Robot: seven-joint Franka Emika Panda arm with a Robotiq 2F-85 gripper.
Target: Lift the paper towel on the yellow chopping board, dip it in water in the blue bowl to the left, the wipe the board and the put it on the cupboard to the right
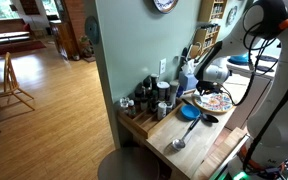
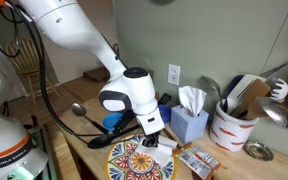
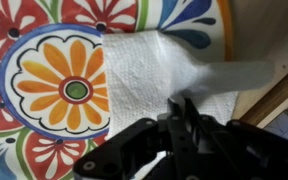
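The yellow chopping board [image 3: 64, 90] is round with a bright flower pattern. It lies on the wooden counter in both exterior views [image 1: 216, 101] [image 2: 129, 160]. The white paper towel [image 3: 144, 75] lies on the board's face near its rim, and it also shows in an exterior view [image 2: 160, 157]. My gripper [image 3: 179, 108] is directly over the towel with its fingers closed together on a pinched-up fold of it. The blue bowl [image 1: 189, 113] sits on the counter beside the board, partly behind my arm in an exterior view [image 2: 112, 122]. A pale wood unit [image 1: 227, 148] adjoins the counter.
Several dark jars [image 1: 149, 98] stand at the counter's back. A steel spoon [image 1: 179, 140] lies in front of the bowl. A blue tissue box [image 2: 189, 122] and a white bucket of utensils [image 2: 234, 122] stand close behind the board by the wall.
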